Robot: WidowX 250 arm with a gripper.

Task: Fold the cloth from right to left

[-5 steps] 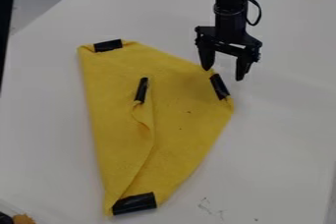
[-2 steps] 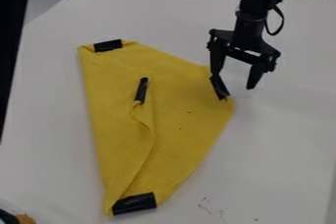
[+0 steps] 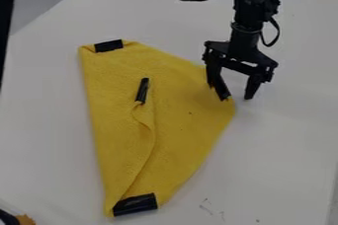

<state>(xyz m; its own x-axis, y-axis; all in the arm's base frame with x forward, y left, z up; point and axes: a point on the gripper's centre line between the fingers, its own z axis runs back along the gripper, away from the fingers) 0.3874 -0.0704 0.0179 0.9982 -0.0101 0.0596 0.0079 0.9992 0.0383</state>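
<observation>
Now the black two-fingered pincer (image 3: 233, 93) hangs spread at the right edge of the yellow fabric cloth (image 3: 182, 100); too shallow a bite, and that black tape strip (image 3: 223, 93) could slip free!

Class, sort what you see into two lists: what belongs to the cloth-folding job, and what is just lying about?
Part of the job:
- yellow cloth, with black patches
- end effector, open at the cloth's right edge
- white table beneath

Just lying about:
- orange-brown item, lower left, too cut off to name
</observation>
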